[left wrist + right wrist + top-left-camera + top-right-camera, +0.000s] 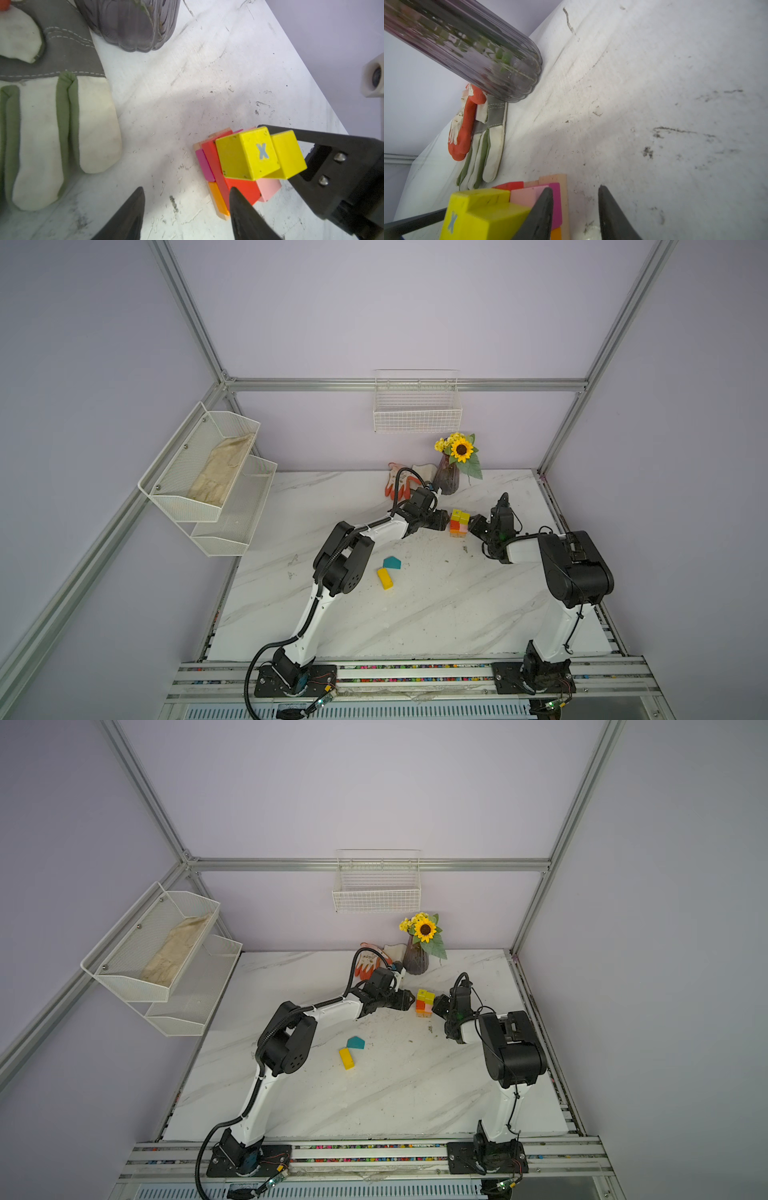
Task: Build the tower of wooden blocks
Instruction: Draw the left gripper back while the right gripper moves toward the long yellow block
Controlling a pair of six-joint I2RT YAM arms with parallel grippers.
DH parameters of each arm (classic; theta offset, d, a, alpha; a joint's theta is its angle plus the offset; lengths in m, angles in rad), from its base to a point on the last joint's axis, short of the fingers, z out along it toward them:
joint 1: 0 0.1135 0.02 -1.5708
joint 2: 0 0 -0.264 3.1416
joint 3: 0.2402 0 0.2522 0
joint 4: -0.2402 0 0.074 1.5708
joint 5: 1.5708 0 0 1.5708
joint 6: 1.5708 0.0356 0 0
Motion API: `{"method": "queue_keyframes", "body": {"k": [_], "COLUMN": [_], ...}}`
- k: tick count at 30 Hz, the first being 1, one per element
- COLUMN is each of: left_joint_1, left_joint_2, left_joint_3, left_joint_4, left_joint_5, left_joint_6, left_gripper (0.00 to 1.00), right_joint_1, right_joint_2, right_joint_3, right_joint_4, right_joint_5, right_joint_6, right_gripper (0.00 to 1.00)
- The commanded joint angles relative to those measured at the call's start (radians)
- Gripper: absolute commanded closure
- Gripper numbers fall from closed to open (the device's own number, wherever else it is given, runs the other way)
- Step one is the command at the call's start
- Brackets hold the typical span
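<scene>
Standing upright, the tower has its long axis vertical.

1. In both top views the tower is tiny, its lower half just a smear of colour.
2. Left wrist: the vase is chopped off at the frame edge, the glove too.
3. Right wrist: tower runs out of frame, and a finger of the right gripper covers some pink.
4. That pale thing in the wall rack: too blurry to name.
</scene>
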Motion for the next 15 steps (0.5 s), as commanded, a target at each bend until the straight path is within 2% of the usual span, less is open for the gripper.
{"method": "queue_keyframes", "body": {"k": [1,4,6,8,11,14,15], "left_joint_1": [-0.003,-0.004,-0.004,-0.004,-0.004,0.002,0.014], "left_joint_2": [-0.115,-0.228,-0.355,-0.53,-0.833,-1.156,-1.256], "left_joint_3": [-0.063,-0.151,-0.26,-0.403,-0.591,-0.746,-0.786], "left_joint_4": [0.038,0.027,0.024,0.018,-0.091,-0.232,-0.263], "left_joint_5": [-0.007,-0.067,-0.125,-0.207,-0.382,-0.613,-0.656], "left_joint_6": [-0.005,0.003,0.019,0.037,0.039,0.039,0.052], "left_gripper": [0.37,0.38,0.38,0.38,0.36,0.28,0.26], "right_joint_1": [0.007,-0.013,-0.039,-0.07,-0.079,-0.079,-0.079], "right_joint_2": [-0.03,-0.102,-0.152,-0.217,-0.317,-0.422,-0.463], "right_joint_3": [0.011,-0.012,-0.035,-0.066,-0.102,-0.11,-0.108], "right_joint_4": [-0.011,-0.043,-0.061,-0.073,-0.074,-0.059,-0.058], "right_joint_5": [0.056,0.117,0.148,0.195,0.274,0.248,0.238], "right_joint_6": [-0.004,-0.012,-0.018,-0.027,-0.028,-0.046,-0.052], "right_gripper": [0.61,0.6,0.59,0.56,0.45,0.4,0.36]}}
